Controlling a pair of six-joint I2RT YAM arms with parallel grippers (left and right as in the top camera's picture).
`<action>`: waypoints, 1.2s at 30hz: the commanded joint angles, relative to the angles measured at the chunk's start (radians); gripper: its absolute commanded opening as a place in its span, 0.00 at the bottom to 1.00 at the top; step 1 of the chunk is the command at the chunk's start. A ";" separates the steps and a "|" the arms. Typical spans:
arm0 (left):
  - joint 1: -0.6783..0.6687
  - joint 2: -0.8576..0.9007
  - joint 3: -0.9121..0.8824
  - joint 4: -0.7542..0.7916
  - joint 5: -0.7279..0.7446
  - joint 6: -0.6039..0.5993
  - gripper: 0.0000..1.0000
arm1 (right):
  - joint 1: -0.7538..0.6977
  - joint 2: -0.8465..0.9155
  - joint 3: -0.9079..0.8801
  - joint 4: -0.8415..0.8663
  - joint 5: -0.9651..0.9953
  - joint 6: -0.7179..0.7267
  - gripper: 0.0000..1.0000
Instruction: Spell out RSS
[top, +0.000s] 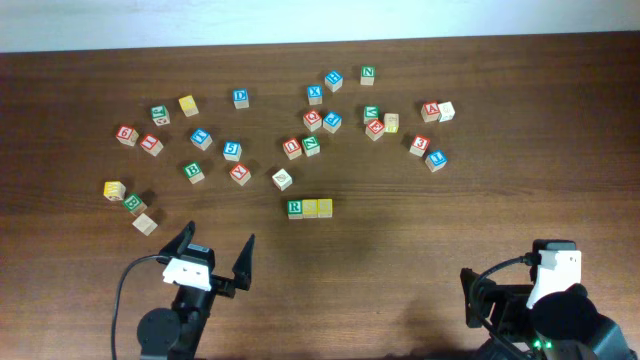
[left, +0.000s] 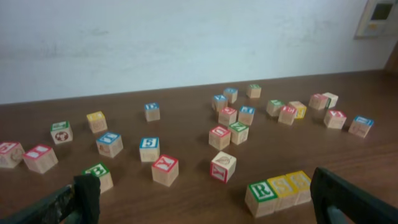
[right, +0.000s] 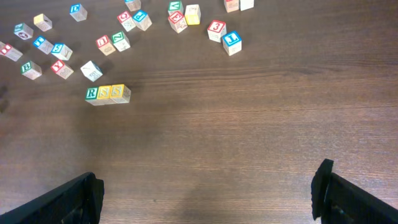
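open table (top: 400, 250) before RSS (top: 310, 207), scattered cubes (top: 282, 179) behind

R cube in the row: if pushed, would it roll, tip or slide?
The R cube probably slides, not rolls: it sits flat-faced on the table. It looks like stiff wood, likely light. Pushed toward the adjoining yellow cubes, it would probably shove them along.
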 joint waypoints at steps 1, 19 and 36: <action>0.005 -0.010 -0.005 -0.006 -0.013 0.019 0.99 | -0.003 -0.002 -0.006 0.000 0.019 0.007 0.98; 0.005 -0.009 -0.005 -0.004 -0.012 0.019 0.99 | -0.003 -0.002 -0.006 0.000 0.019 0.007 0.98; 0.005 -0.009 -0.005 -0.004 -0.012 0.019 0.99 | -0.045 -0.012 -0.742 1.344 -0.167 -0.596 0.98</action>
